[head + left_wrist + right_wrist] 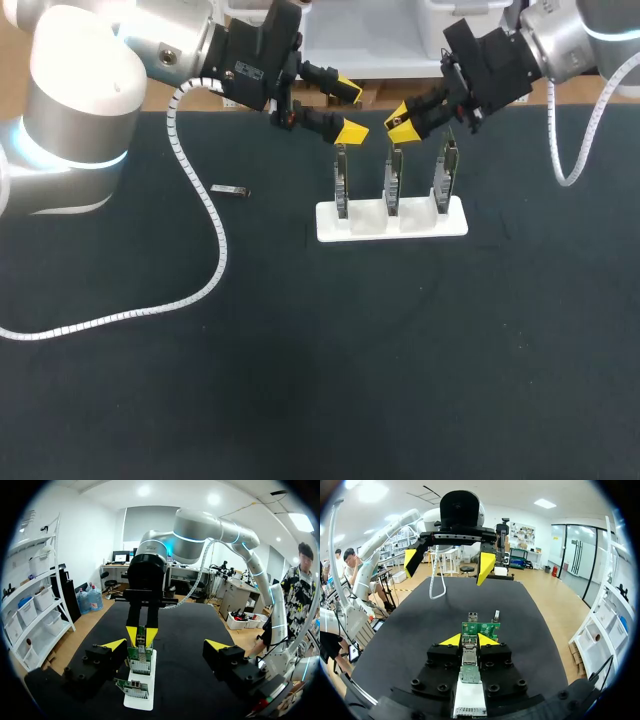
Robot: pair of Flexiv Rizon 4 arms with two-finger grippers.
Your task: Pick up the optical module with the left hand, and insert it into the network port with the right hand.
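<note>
My right gripper is shut on a small silver optical module, held just above the middle circuit board. The module's tip sits at the metal network port on that board's top edge. How far in it goes I cannot tell. My left gripper hangs open and empty above the left board, facing the right gripper across the boards. In the right wrist view the left gripper shows ahead, jaws wide apart.
Three green boards stand upright in a white holder at the table's middle back; the right board lies under my right wrist. Another small silver module lies on the black mat left of the holder.
</note>
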